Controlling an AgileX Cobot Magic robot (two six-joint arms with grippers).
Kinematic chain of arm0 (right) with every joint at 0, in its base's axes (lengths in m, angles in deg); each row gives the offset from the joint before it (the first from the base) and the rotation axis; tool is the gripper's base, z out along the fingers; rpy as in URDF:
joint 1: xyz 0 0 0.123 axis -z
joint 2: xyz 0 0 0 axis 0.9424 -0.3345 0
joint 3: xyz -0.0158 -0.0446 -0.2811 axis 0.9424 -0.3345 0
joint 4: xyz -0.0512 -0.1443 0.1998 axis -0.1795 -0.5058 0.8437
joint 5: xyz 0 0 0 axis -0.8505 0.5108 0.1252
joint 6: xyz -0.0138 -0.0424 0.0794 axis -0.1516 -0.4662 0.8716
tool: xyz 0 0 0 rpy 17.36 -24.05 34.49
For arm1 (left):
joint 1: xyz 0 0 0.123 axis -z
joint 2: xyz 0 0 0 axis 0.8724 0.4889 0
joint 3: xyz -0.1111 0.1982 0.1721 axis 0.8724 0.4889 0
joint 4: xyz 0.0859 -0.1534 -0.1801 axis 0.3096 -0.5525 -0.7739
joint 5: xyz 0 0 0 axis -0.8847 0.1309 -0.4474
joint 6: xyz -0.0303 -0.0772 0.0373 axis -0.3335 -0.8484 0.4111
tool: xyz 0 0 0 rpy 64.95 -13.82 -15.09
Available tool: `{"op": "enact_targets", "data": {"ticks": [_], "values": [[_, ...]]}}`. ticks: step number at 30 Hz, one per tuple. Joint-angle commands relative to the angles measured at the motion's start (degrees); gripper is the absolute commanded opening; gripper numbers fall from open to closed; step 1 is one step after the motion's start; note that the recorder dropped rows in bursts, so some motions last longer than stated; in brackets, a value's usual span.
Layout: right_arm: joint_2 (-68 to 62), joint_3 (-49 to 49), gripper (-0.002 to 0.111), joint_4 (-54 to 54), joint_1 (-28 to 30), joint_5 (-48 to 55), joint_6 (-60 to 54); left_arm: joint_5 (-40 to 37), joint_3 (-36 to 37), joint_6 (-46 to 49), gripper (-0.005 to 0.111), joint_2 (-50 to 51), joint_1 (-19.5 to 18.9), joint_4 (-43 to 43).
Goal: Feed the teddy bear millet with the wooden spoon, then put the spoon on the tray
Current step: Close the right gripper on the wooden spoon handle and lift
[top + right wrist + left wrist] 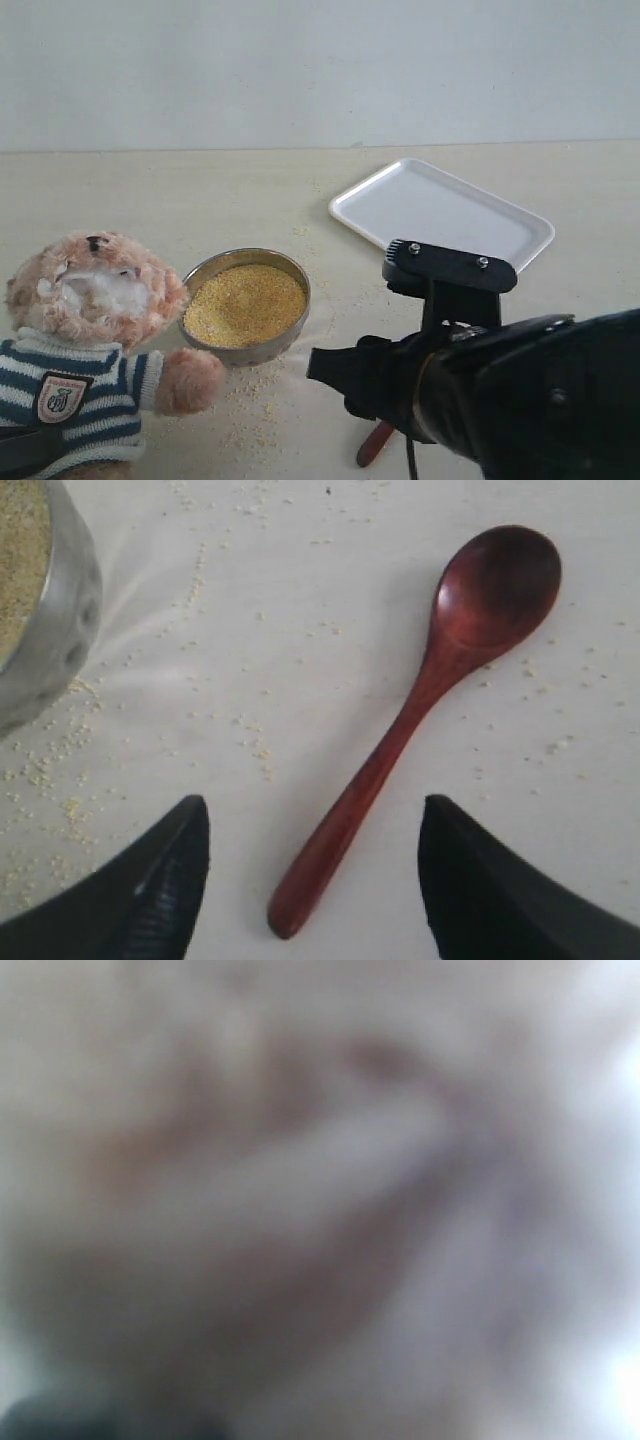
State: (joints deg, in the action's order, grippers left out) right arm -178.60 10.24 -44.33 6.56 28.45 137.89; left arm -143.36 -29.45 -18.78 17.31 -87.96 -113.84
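Exterior view: the teddy bear (90, 340) sits at the left, one paw just beside the metal bowl (200, 275). The right arm (520, 390) hangs low at the front. Only the handle end of the wooden spoon (374, 445) pokes out beneath it, lying on the table (200, 190), well apart from the tray (440, 215). A risk here is that a swing toward the bowl clips its rim and spills more grain. The bowl is filled nearly to the rim with millet (245, 305), with loose grains scattered on the table around it. The white tray lies further back on the right with nothing in it.

Left wrist view: only a pale, brownish blur, probably fur close to the lens. I cannot tell whether the left claw is spread or pinching anything.

Right wrist view: the right claw (312, 810) is spread wide, one finger on each side of the handle's end, touching nothing. The spoon (415, 720) lies flat and slanted between them. The handle is slim and tapered, so a pinch this near its tip could squeeze it out sideways or twist it askew. The scoop holds no millet. A curve of the bowl's wall shows at the edge, with grain inside and crumbs beside it
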Motion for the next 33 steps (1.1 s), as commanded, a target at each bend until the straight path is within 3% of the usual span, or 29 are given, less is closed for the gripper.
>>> {"op": "enact_targets", "data": {"ticks": [1,6,33], "values": [[-5.21,4.55,0.059,2.08,0.11,-0.55,-0.9,-0.69,0.11,0.28,0.005,-0.48,-0.17,-1.1],[-8.13,6.65,0.059,16.53,3.44,2.84,-11.77,-0.67,0.11,0.39,0.005,-0.48,-0.17,-1.1],[-15.45,10.5,0.059,22.84,4.03,-0.17,-16.93,-0.67,0.11,0.39,0.005,-0.48,-0.17,-1.1]]}}
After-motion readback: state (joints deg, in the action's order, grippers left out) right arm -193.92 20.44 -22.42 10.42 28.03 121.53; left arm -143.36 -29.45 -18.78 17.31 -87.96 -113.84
